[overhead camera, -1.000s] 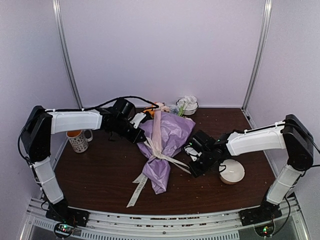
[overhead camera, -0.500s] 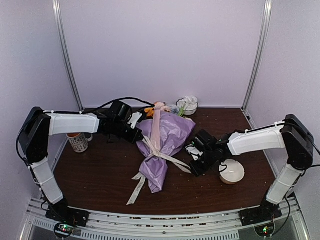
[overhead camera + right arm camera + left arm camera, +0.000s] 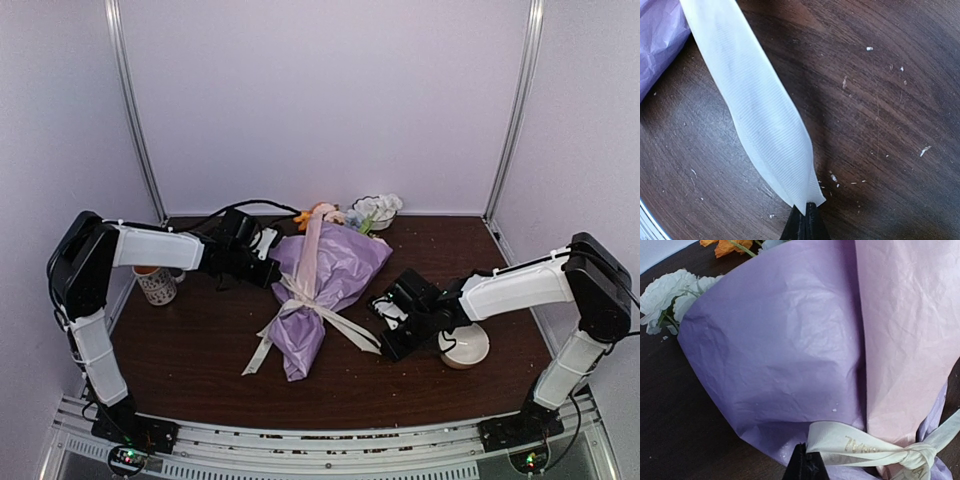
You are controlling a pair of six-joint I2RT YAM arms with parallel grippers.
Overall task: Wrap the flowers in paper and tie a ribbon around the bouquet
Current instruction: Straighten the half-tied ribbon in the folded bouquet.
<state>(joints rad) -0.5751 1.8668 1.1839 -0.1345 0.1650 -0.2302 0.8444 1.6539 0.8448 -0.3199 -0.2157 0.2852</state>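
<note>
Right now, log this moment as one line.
stage: ribbon knotted round bouquet | left gripper: shut on ribbon at the wrap | right gripper: shut on ribbon tail end

Dark wooden worktop [image 3: 200,350], speckled with pale crumbs. The bouquet [image 3: 320,285] lies mid-worktop, wide end toward the far edge, with one ribbon [image 3: 258,358] tail trailing toward the near edge. A mug [image 3: 155,285] stands at the left edge. Two white bowls: one at the far edge [image 3: 378,212], one near the right edge [image 3: 465,345].
</note>
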